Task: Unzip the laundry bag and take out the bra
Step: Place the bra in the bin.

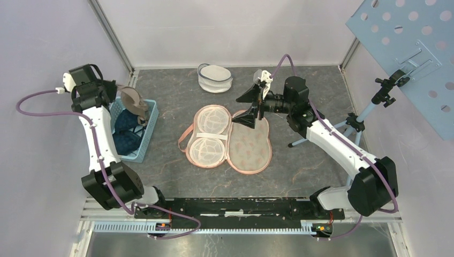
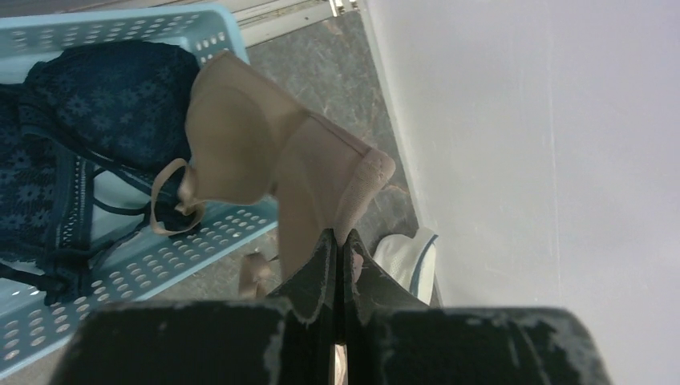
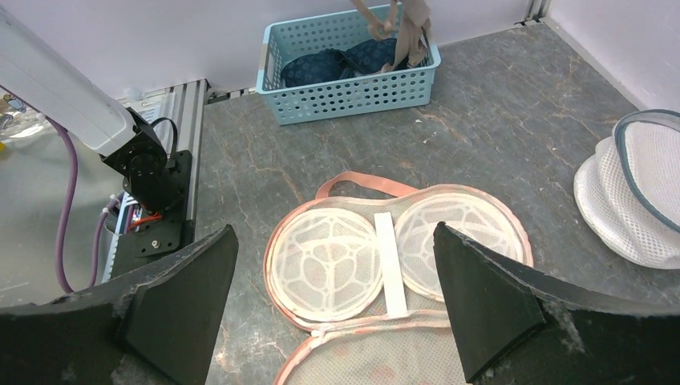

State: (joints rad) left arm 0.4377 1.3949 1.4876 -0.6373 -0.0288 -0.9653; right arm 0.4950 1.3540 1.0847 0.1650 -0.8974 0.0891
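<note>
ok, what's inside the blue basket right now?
A dark blue lace bra lies in the basket. A beige bra hangs over it, pinched in the shut left gripper, not yet dropped in. Anything beneath the blue bra is covered.

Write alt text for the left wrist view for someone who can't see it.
The left gripper, shut, pinches a beige bra that hangs over the edge of a blue basket. A dark blue lace bra lies in the basket; a white wall fills the right.
</note>
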